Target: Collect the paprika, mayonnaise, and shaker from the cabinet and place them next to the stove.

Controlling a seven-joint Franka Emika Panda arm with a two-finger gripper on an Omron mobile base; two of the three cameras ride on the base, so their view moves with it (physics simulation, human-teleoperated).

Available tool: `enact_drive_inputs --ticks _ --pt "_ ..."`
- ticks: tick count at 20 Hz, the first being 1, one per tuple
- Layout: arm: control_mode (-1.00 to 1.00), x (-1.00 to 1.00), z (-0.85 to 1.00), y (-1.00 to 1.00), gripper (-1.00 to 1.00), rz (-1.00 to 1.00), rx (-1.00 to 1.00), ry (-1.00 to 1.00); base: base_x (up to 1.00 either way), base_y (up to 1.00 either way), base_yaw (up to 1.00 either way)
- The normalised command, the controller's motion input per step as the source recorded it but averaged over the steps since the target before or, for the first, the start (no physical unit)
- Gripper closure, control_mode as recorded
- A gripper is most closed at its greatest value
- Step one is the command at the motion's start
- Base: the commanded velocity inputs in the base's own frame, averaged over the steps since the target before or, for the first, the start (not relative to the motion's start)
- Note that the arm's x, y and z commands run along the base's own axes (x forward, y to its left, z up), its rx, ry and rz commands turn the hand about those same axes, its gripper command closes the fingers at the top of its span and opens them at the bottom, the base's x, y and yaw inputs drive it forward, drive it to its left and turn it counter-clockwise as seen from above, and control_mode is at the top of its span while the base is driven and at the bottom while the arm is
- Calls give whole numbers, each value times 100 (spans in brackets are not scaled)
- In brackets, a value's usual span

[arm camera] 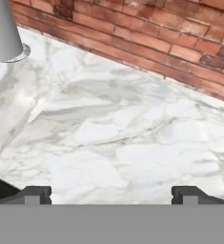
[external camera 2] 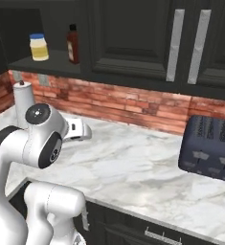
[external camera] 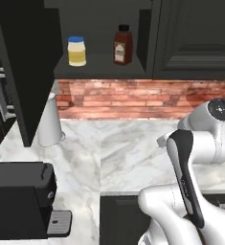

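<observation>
mayonnaise (external camera: pixel 76 50) sits on the shelf of the cabinet (external camera: pixel 99 67), to the left of the paprika (external camera: pixel 123 45), both upright and a little apart; we cannot make out the shaker. we see our gripper (arm camera: pixel 111 195) down over the marble counter (external camera: pixel 118 143), far below that shelf, fingers spread wide and holding nothing. we judge the jar to be stiff, smooth and possibly slippery, fairly light, and best taken across its yellow body just under the blue lid. the paprika is taller and narrower, so likelier to tip; we would pinch it mid-body, across the label. a white cone (external camera: pixel 50 122) stands on the counter below the shelf.
</observation>
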Motion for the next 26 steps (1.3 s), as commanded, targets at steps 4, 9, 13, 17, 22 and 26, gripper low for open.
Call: enact_drive_inputs --ticks 4,9,13,17,22,26 --pt "100 0 0 0 -100 0 0 0 74 87 -3" --pt "100 0 0 0 -100 0 0 0 91 80 0" --pt "-100 39 3 36 -100 -1 1 -4 45 39 0" --pt "-100 55 30 65 -100 -5 0 -13 0 0 0" --pt "-100 28 67 61 -100 -10 0 -24 0 0 0" --pt "-100 2 59 38 -100 -12 0 -31 0 0 0"
